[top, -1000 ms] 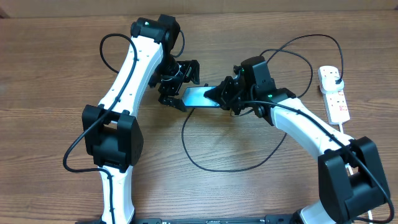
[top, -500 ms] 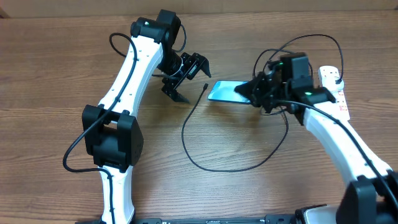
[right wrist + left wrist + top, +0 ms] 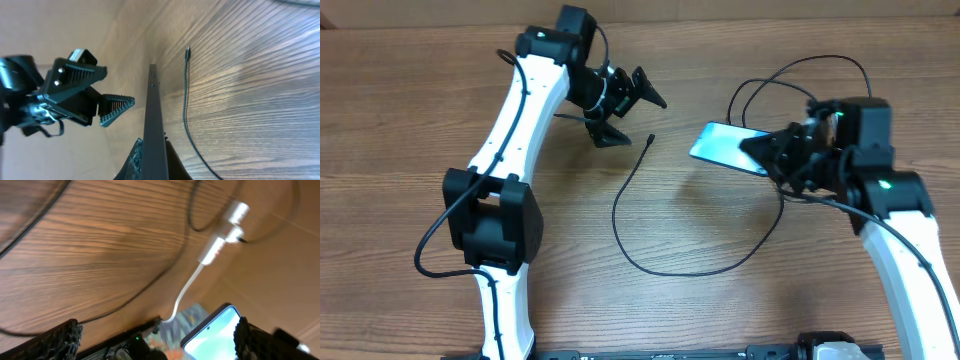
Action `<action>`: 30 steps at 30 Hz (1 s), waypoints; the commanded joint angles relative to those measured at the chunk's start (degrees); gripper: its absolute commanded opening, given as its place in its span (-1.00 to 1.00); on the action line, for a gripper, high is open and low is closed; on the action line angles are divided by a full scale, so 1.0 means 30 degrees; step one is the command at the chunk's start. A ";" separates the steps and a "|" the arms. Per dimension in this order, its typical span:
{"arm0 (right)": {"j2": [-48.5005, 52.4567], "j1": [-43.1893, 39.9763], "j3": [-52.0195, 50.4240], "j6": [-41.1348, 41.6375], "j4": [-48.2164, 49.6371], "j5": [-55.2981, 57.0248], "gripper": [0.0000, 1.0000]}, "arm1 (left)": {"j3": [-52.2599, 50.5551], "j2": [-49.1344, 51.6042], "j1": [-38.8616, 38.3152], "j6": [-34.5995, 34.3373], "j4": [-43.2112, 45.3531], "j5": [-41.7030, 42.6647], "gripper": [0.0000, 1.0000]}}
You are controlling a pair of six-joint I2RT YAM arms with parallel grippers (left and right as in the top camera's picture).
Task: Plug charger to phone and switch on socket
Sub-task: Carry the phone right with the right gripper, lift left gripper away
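Left gripper [image 3: 645, 124] is spread wide and empty; charger tip [image 3: 650, 139] lies loose on the table just beside it, so left is your nearer arm; right gripper [image 3: 765, 152] is clamped on the phone [image 3: 720, 143], long axis pointing toward that tip.

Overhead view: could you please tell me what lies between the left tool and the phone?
Only the charger's connector tip, lying loose on the bare table, as the overhead view shows.
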 commanded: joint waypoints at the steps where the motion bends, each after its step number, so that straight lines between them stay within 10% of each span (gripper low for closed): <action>1: -0.1792 -0.0699 -0.0233 -0.0750 0.0255 -0.0503 -0.93 | 0.0393 -0.0066 0.0401 0.3009 0.0226 0.3169 0.99; 15: -0.4728 -0.0940 -0.6127 0.6455 0.9202 0.0197 -0.93 | 0.0393 -0.0066 0.0568 0.3606 0.2361 0.6229 0.99; 30: -0.0299 0.3541 -0.6805 1.4783 1.9373 0.7774 -0.93 | 0.0393 -0.0066 0.0561 -0.0576 0.6703 0.6863 0.99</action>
